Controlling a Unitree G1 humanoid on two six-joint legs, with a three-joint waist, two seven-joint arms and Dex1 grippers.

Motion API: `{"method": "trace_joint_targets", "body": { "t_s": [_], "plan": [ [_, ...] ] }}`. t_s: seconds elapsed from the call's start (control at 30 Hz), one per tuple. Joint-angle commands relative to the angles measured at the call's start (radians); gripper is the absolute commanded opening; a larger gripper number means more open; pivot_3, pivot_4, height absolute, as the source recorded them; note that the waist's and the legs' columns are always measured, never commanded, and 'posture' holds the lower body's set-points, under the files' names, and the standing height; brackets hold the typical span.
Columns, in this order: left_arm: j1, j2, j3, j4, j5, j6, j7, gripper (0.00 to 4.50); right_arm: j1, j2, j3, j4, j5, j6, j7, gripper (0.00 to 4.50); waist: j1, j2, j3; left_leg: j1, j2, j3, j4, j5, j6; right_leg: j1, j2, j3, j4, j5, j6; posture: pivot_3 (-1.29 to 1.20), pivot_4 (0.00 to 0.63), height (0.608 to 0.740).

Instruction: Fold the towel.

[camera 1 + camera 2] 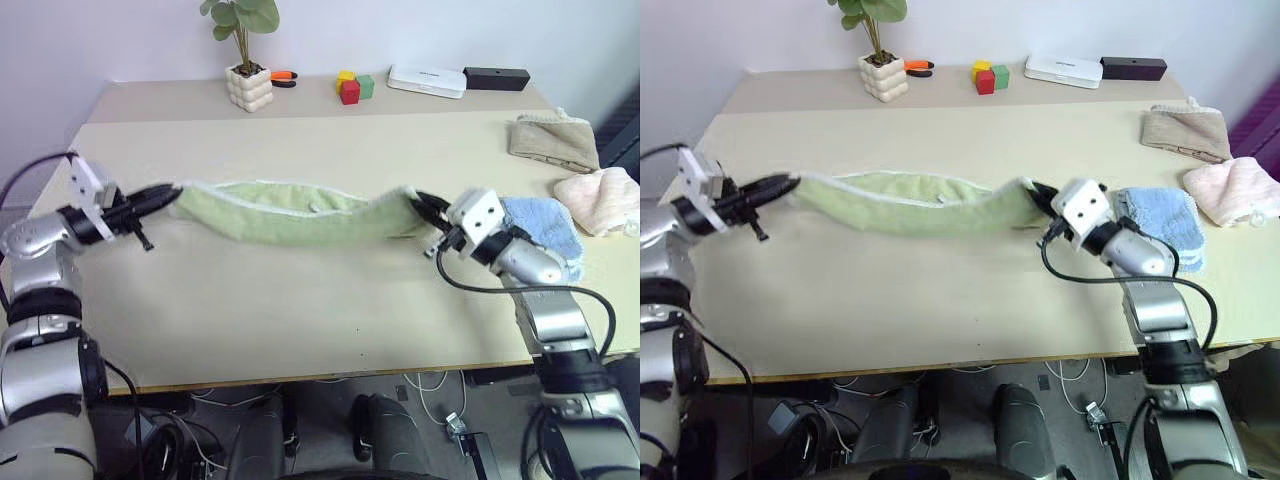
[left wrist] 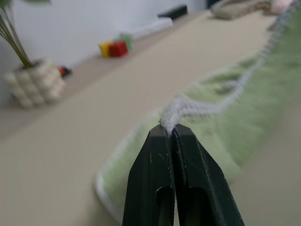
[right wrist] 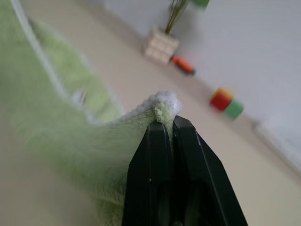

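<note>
Left gripper (image 1: 172, 195) pinches one white-stitched corner of the light green terry-cloth towel (image 1: 290, 212), right gripper (image 1: 418, 203) clamps the opposite end. The cloth hangs stretched between them, sagging over the beige table (image 1: 300, 320), probably to square the edges for a fold. How many layers hang there is hard to tell.

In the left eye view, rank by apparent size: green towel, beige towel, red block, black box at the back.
1. green towel, by far
2. beige towel
3. black box
4. red block

The box and block sit farther back, so they may look smaller than they are.
</note>
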Motion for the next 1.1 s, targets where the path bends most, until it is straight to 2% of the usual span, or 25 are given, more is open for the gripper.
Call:
{"method": "trace_joint_targets", "body": {
  "t_s": [0.03, 0.13, 0.37, 0.53, 0.73, 0.87, 1.1],
  "plan": [
    [0.044, 0.035, 0.036, -0.106, -0.049, 0.048, -0.018, 0.0, 0.03, -0.058, -0.016, -0.036, -0.012, -0.027, 0.054, 0.03, 0.003, 0.0, 0.0, 0.0, 0.0, 0.0, 0.0, 0.0, 0.0, 0.0, 0.0, 0.0, 0.0, 0.0, 0.0, 0.0, 0.15, 0.74],
    [0.065, 0.029, 0.037, -0.149, -0.053, 0.065, 0.001, 0.0, 0.048, -0.082, 0.002, -0.011, -0.007, -0.049, 0.113, 0.98, 0.003, 0.0, 0.0, 0.0, 0.0, 0.0, 0.0, 0.0, 0.0, 0.0, 0.0, 0.0, 0.0, 0.0, 0.0, 0.0, 0.15, 0.74],
    [0.108, 0.019, 0.039, -0.216, -0.062, 0.084, 0.021, 0.0, 0.064, -0.109, 0.008, -0.012, -0.017, -0.03, 0.173, 4.43, 0.003, 0.0, 0.0, 0.0, 0.0, 0.0, 0.0, 0.0, 0.0, 0.0, 0.0, 0.0, 0.0, 0.0, 0.0, 0.0, 0.15, 0.74],
    [0.124, 0.018, 0.035, -0.244, -0.068, 0.092, 0.028, 0.0, 0.008, -0.143, 0.005, 0.006, -0.018, 0.014, 0.202, 4.43, 0.002, 0.0, 0.0, 0.001, 0.0, 0.0, 0.0, 0.0, 0.0, 0.001, 0.0, 0.0, 0.0, 0.0, 0.0, 0.0, 0.15, 0.74],
    [0.136, 0.005, 0.032, -0.285, -0.072, 0.107, 0.041, 0.0, -0.159, -0.136, -0.015, 0.022, 0.154, 0.367, 0.292, 4.43, 0.003, 0.0, 0.0, 0.001, 0.0, 0.0, 0.0, 0.0, 0.0, 0.001, 0.0, 0.0, 0.0, 0.0, 0.0, 0.0, 0.15, 0.74],
    [0.154, 0.001, 0.034, -0.314, -0.074, 0.113, 0.048, 0.0, -0.214, -0.152, -0.017, 0.015, 0.233, 0.556, 0.34, 4.43, 0.004, -0.001, 0.0, 0.001, 0.0, 0.0, 0.0, 0.0, 0.001, 0.001, 0.0, 0.0, 0.001, 0.0, 0.0, 0.0, 0.15, 0.74],
    [0.196, -0.001, 0.041, -0.377, -0.088, 0.131, 0.069, 0.0, -0.332, -0.169, 0.056, 0.158, 0.185, 0.737, 0.357, 4.43, 0.002, -0.001, 0.0, 0.001, 0.001, 0.0, 0.0, -0.001, 0.001, 0.0, -0.001, 0.0, 0.001, 0.0, -0.001, 0.0, 0.15, 0.74]
  ]
}}
